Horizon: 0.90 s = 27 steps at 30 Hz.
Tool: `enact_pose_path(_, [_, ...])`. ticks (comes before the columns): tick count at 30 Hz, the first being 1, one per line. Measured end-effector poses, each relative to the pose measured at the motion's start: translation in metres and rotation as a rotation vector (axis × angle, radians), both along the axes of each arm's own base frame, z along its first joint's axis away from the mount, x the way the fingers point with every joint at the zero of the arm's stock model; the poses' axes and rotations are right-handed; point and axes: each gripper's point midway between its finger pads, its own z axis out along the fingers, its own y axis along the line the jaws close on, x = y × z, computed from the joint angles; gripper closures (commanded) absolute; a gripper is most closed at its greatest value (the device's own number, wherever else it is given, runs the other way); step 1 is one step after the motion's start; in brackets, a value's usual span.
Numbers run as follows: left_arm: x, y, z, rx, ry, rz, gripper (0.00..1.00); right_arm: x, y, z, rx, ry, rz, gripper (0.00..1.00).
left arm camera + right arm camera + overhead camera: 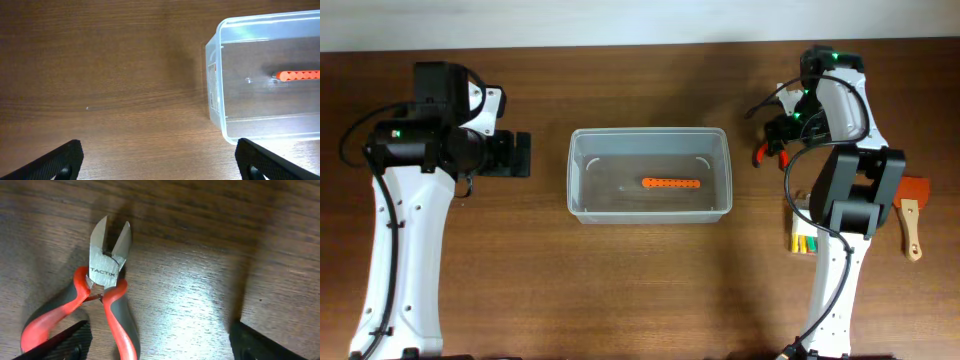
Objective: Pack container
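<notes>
Overhead view, items on the wooden table [640, 300]:

1. Container [574, 180]: clear plastic tub, upright, at the centre of the frame, between the two arms and apart from both. Contents: one orange bit strip [671, 184], lying flat on the floor, right of middle.
2. Left gripper [523, 155]: left of centre, pointed mostly down at the wood left of the tub. In the left wrist view both fingers sit at the lower corners of the frame with bare wood between them. Released, grasping nothing.
3. Right gripper [160, 340]: upper right of the overhead frame. In the right wrist view the fingers stand wide apart at the lower corners. Released, nothing clamped.
4. Side cutters [107, 272]: red-and-grey handles, steel blades parted, marked TACTIX. They lie flat on the wood between the right fingers, nearer the lower-left one; contact there cannot be told.
5. Small case of yellow-green bits [803, 240]: right of frame, partly under the right arm.
6. Tool with orange head and pale wooden handle [912, 215]: far right.
</notes>
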Motion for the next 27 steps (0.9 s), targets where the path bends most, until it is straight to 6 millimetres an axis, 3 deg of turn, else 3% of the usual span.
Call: enact_pose_path(27, [0.0000, 0.0000, 0.0000, 0.000, 0.000, 0.000, 0.01, -0.0024, 0.0009, 0.0002, 0.005, 0.010, 0.000, 0.15])
